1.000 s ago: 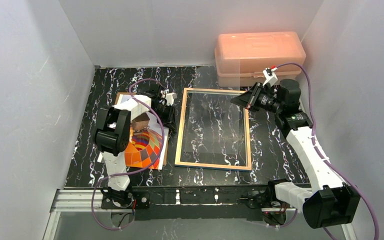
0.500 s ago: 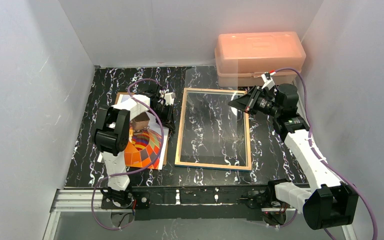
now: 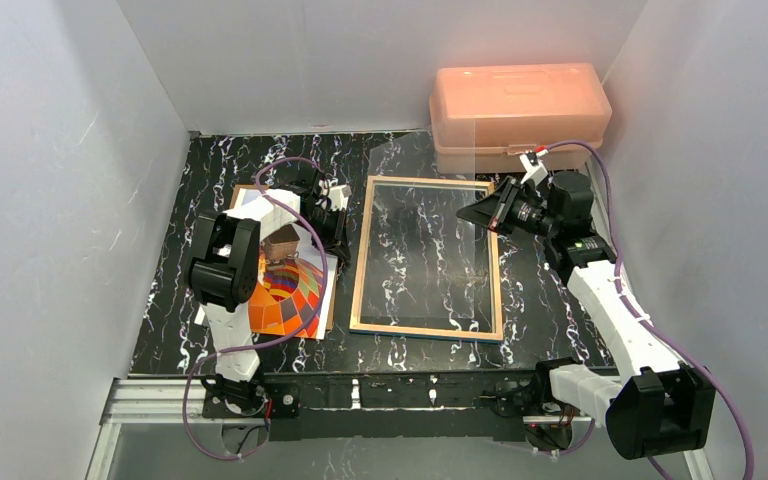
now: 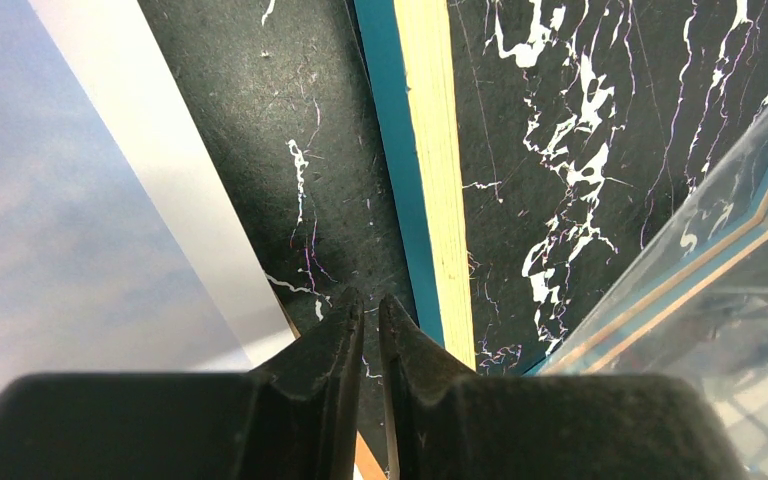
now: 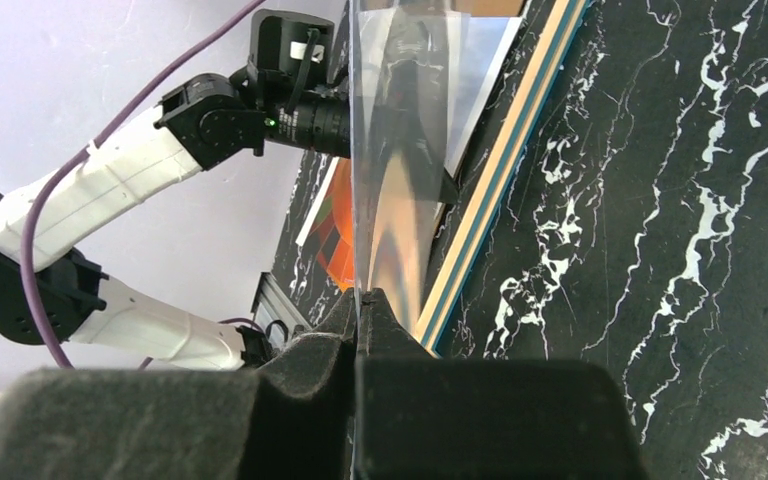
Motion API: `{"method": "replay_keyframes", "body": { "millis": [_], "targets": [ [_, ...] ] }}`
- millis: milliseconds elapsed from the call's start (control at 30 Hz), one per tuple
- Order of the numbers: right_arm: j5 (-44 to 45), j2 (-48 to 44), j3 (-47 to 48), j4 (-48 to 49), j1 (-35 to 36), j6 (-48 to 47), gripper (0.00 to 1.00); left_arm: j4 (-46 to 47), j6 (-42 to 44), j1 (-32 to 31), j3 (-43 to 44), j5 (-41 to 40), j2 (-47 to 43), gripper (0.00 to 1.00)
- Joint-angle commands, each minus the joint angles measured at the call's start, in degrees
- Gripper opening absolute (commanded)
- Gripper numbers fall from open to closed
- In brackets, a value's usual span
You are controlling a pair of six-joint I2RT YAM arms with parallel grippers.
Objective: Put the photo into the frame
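The frame (image 3: 425, 255) lies face down in the middle of the table, its blue and wood edge (image 4: 425, 150) beside my left gripper (image 4: 370, 305). To its left the photo (image 3: 285, 290), an orange and red balloon print, rests on a brown board. My left gripper (image 3: 332, 222) is low over the table between the photo's pale corner (image 4: 60, 200) and the frame, its jaws together but for a thin slit with nothing seen in it. My right gripper (image 5: 360, 300) is shut on a clear pane (image 5: 390, 150), held tilted above the frame's right side (image 3: 425, 165).
A pink plastic box (image 3: 520, 110) stands at the back right against the wall. The balloon's small brown basket is printed in the photo near my left arm. White walls close in on three sides.
My right gripper has sunk slightly with the pane. My left jaws have narrowed; the left arm stays in place.
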Motion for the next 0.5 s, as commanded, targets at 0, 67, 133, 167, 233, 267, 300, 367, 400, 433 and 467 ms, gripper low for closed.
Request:
{"method": "replay_keyframes", "body": {
  "millis": [0,67,133,167,233,267,300,367,400,433,467],
  "targets": [
    [-0.1,-0.5,1.3,-2.4,-0.1,-5.0,0.01,-1.7,0.5,0.3,0.6,0.5,-2.5,0.1],
    [0.2,-0.1,1.8,-3.5,-0.2,-6.0,0.01,-1.8,0.6,0.3,0.6,0.5,-2.5,0.1],
    [0.2,0.2,1.9,-3.5,-0.2,-6.2,0.01,-1.9,0.8,0.3,0.6,0.4,-2.6,0.1],
    [0.2,0.4,1.9,-3.4,-0.1,-6.2,0.01,-1.9,0.9,0.3,0.6,0.4,-2.7,0.09],
    [0.4,0.4,2.0,-3.5,-0.1,-6.4,0.01,-1.9,1.0,0.3,0.6,0.4,-2.8,0.09],
    [0.5,0.4,2.3,-3.9,-0.1,-6.7,0.01,-1.8,1.0,0.3,0.4,0.3,-2.9,0.09],
    [0.5,0.4,2.5,-4.3,-0.1,-7.0,0.01,-1.8,1.0,0.3,0.4,0.3,-2.8,0.09],
    [0.9,0.5,3.2,-5.6,-0.2,-7.9,0.01,-1.8,1.0,0.3,0.3,0.4,-2.9,0.09],
    [1.2,0.6,3.7,-6.5,-0.2,-8.8,0.01,-1.8,1.0,0.3,0.2,0.5,-3.0,0.09],
    [1.4,0.5,4.0,-7.1,-0.2,-9.2,0.01,-1.8,1.0,0.3,0.2,0.5,-3.0,0.08],
    [1.4,0.6,4.2,-7.3,-0.2,-9.5,0.01,-1.8,1.0,0.3,0.1,0.6,-3.0,0.08]
  ]
}}
